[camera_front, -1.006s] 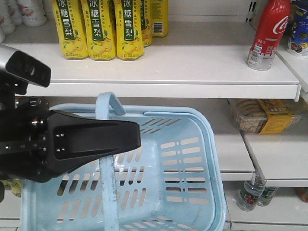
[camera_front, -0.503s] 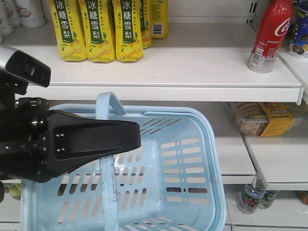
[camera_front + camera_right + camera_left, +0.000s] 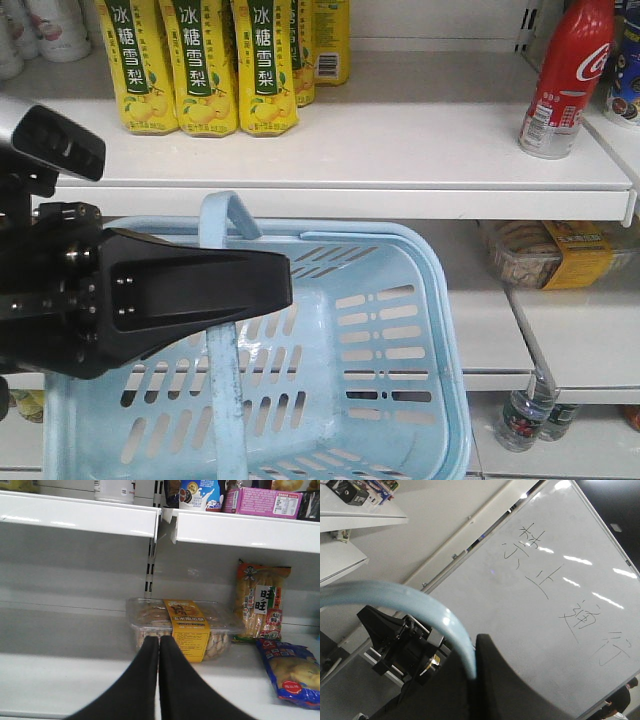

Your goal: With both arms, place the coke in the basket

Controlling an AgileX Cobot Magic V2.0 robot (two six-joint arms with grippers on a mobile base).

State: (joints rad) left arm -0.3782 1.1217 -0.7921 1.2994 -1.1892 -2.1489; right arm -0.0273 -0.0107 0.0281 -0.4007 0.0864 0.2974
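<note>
The coke (image 3: 566, 78) is cropped at its cap.

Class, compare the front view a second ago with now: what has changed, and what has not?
The shelf, the yellow cartons and the coke have spread outward and sunk slightly in view, as if the robot rolled closer. Nothing was gripped or released. The left gripper stays shut on the basket handle, both unmoved in frame.

The coke (image 3: 567, 75) stands on the shelf (image 3: 400, 140) above and right of the basket (image 3: 318, 340); yellow cartons stand above its left. The left gripper (image 3: 262, 284) closes round the handle (image 3: 222, 390) at the basket's left.
</note>
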